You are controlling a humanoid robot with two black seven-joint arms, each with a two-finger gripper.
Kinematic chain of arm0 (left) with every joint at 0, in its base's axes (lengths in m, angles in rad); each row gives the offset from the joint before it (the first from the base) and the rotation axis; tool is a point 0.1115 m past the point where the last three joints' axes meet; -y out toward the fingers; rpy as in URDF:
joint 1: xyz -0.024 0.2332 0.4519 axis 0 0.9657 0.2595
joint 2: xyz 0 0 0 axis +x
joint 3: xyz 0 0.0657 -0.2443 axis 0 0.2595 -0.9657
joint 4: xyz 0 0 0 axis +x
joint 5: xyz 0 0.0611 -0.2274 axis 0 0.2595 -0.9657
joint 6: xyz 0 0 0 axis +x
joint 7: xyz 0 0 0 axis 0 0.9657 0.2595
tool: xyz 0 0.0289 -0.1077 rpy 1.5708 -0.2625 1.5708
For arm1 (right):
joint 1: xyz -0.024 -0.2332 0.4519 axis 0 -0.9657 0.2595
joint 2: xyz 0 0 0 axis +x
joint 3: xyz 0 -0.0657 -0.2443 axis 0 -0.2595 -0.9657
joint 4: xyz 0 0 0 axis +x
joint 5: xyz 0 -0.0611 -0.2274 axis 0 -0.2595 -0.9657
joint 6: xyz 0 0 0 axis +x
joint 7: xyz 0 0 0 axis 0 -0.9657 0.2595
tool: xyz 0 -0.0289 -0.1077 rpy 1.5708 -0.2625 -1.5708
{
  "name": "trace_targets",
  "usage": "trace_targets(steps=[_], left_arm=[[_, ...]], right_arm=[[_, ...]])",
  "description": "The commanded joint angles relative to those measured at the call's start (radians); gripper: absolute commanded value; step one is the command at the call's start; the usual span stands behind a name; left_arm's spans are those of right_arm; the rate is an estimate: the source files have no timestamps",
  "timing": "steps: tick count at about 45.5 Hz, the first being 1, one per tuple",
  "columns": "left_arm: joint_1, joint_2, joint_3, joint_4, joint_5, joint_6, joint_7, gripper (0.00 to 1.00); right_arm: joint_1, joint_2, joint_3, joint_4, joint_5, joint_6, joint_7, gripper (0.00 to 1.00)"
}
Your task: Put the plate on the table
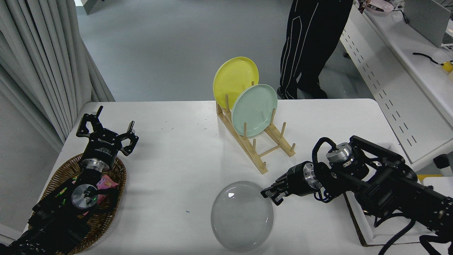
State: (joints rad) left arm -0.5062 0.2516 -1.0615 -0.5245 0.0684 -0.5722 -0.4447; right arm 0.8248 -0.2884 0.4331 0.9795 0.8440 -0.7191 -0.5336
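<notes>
The pale grey plate is underside up, with faint concentric rings, low over the front of the white table. I cannot tell whether it rests flat or is still slightly tilted. My right gripper comes in from the right and is shut on the plate's upper right rim. My left gripper is parked at the lower left, open and empty, above a basket.
A wooden rack behind the plate holds a yellow plate and a mint green plate upright. A wicker basket lies under the left arm. A person stands at the far side. A white desk stands at the right.
</notes>
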Motion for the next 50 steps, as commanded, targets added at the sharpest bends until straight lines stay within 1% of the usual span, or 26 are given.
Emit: trace_targets(steps=[1, 24, 33, 45, 50], left_arm=[[0.0, 0.0, 0.0, 0.0, -0.001, 0.0, 0.0, 1.0], [0.0, 0.0, 0.0, 0.0, -0.001, 0.0, 0.0, 1.0], [0.0, 0.0, 0.0, 0.0, 0.001, 0.0, 0.0, 1.0], [0.0, 0.0, 0.0, 0.0, 0.001, 0.0, 0.0, 1.0], [0.0, 0.0, 0.0, 0.0, 0.001, 0.0, 0.0, 1.0]], right_arm=[[-0.001, 0.003, 0.004, -0.004, -0.011, 0.006, 0.0, 0.0], [-0.001, 0.008, 0.001, -0.042, -0.016, 0.012, 0.0, 0.0], [0.0, 0.009, -0.004, -0.045, -0.011, -0.009, -0.002, 0.0], [0.002, 0.009, -0.001, -0.044, -0.01, -0.066, -0.051, 0.0], [0.005, 0.009, -0.001, -0.044, -0.006, -0.066, -0.057, 0.0]])
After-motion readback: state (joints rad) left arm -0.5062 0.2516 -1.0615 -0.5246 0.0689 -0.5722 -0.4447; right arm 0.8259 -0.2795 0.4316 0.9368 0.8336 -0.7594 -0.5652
